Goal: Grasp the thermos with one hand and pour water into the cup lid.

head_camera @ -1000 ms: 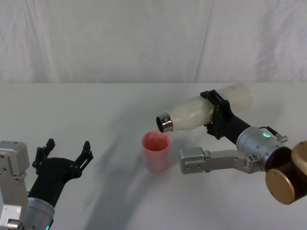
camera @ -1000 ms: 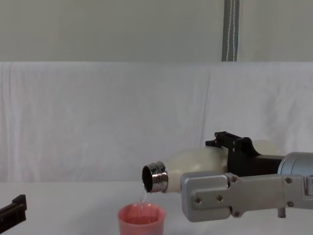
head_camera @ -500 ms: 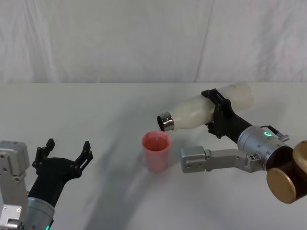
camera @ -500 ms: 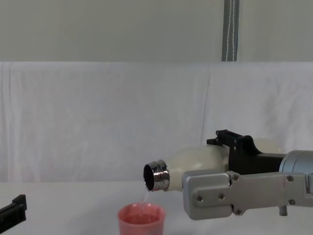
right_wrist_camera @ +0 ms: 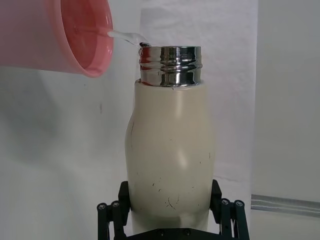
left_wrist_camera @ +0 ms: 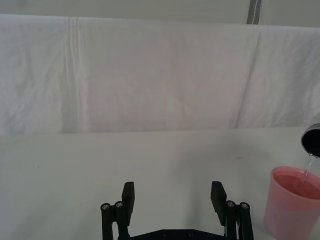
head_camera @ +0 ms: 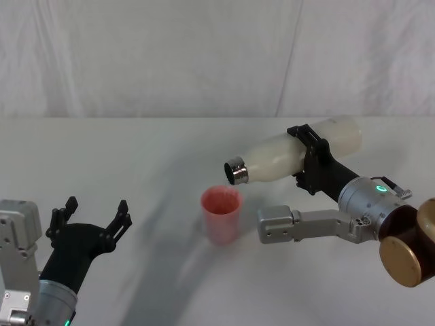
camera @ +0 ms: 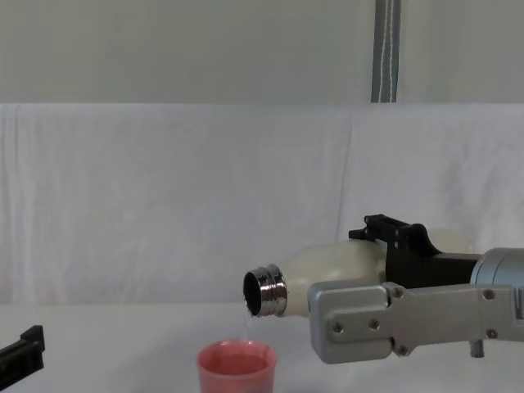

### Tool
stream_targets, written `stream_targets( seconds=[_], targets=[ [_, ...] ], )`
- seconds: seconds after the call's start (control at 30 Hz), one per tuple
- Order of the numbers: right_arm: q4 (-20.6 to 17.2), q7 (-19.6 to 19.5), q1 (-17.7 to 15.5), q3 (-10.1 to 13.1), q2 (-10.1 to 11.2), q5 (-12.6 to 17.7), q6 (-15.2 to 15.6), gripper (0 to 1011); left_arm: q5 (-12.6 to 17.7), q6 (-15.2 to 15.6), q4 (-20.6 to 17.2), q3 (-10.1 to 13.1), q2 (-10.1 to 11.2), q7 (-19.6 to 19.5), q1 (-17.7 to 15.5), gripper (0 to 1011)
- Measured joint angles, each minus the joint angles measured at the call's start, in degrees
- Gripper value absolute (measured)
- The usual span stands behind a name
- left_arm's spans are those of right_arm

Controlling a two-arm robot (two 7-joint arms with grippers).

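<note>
Your right gripper (head_camera: 309, 159) holds the tipped thermos (head_camera: 292, 157), water trickling into the cup lid (head_camera: 221, 214); left gripper (head_camera: 92, 221) wide.

No legible text, labels, brands, numbers or signs anywhere.

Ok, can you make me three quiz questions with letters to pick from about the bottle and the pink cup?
1. Where is the thermos mouth?
A. above the cup lid
B. inside it
C. flat on the table

2. What colour is the cup lid?
A. blue
B. pink
C. green

3. What is the left end effector doing?
A. holding the cup lid
B. holding the thermos
C. open, holding nothing

Answers: 1 A, the silver neck hangs over the rim. 2 B, it is salmon pink. 3 C, its fingers are spread apart; the right end effector grips the thermos.
</note>
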Motion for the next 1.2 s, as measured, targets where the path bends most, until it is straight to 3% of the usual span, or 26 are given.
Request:
stream_targets(
  seconds=[0.3, 0.6, 1.0, 1.2],
  targets=[
    [0.02, 0.03, 0.02, 0.02, -0.13, 0.08, 0.04, 951, 0.00, 0.00, 0.00, 0.00, 0.00, 0.00, 0.00, 1001],
    [0.43, -0.69, -1.09, 2.03, -1.22, 4.23, -0.95, 951, 0.00, 0.00, 0.00, 0.00, 0.00, 0.00, 0.00, 1001],
    [0.57, -1.17, -1.77, 3.23, -1.86, 6.77, -1.80, 951, 0.00, 0.00, 0.00, 0.00, 0.00, 0.00, 0.00, 1001],
    [0.44, -1.84, -2.93, 5.69, -3.02, 11.81, -3.41, 951, 0.00, 0.00, 0.00, 0.00, 0.00, 0.00, 0.00, 1001]
  ],
)
